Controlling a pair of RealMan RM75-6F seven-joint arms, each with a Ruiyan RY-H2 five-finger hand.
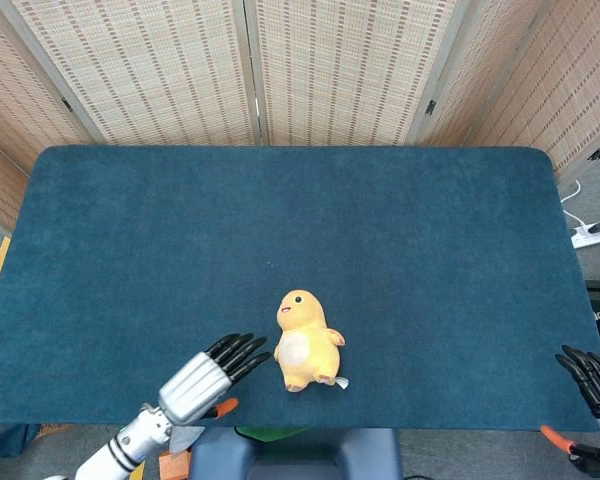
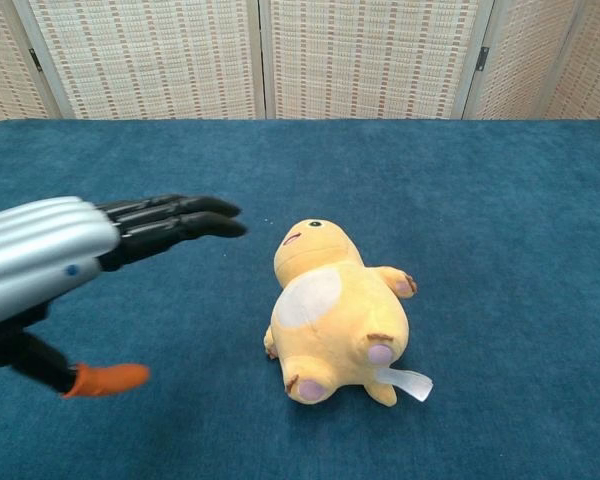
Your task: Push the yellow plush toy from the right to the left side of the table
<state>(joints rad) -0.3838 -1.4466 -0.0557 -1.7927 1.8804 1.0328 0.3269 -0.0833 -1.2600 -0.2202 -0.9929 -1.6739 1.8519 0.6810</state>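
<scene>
The yellow plush toy (image 1: 304, 341) lies on its back near the middle of the table's front edge, head pointing away; in the chest view the toy (image 2: 335, 312) shows its white belly and a white tag. My left hand (image 1: 212, 371) hovers just left of the toy with fingers stretched out flat, holding nothing; its dark fingers (image 2: 170, 218) point toward the toy's head with a small gap between. My right hand (image 1: 595, 384) sits off the table's front right corner, fingers apart and empty.
The blue cloth table (image 1: 280, 220) stretches wide to the left and behind the toy. Woven screen panels (image 1: 310, 70) stand behind the far edge. A power strip (image 1: 590, 235) lies on the floor to the right.
</scene>
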